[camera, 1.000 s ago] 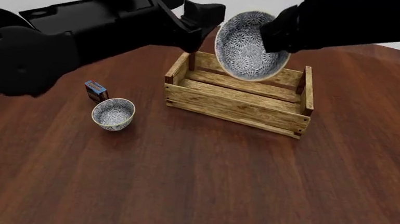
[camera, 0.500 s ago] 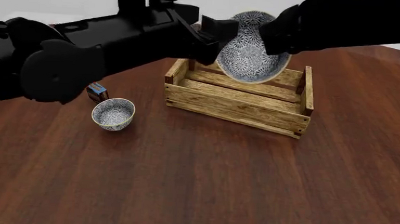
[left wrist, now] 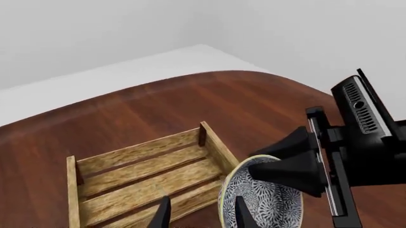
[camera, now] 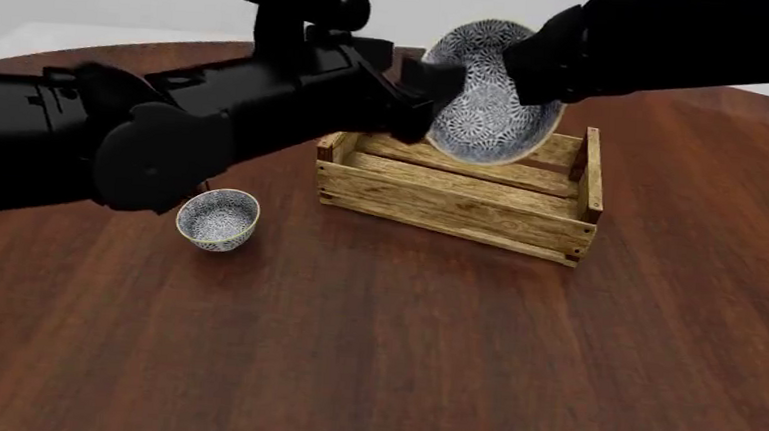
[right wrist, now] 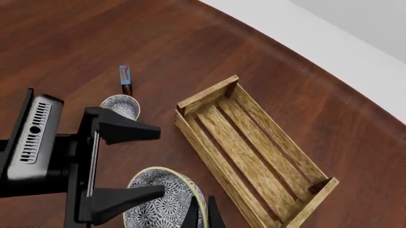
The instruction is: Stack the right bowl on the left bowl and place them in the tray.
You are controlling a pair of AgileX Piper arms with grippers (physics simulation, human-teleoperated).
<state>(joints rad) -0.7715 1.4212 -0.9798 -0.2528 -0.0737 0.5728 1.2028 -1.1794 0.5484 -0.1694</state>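
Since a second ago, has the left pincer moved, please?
Barely. The right pincer has swung rightward over the tray toward the right bowl.

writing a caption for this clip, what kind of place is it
A simulated tabletop workspace, most likely: a bare dark wood table against a blank pale backdrop, with only a slatted wooden tray, two speckled bowls (one on the table, one held aloft) and a small blue box.

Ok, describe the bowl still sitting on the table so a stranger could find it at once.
Start at the wooden slatted tray on the dark wood table. To its left in the front view, standing apart from it, is the left bowl, upright on the tabletop. The other speckled bowl, the right bowl, is tilted in the air above the tray.
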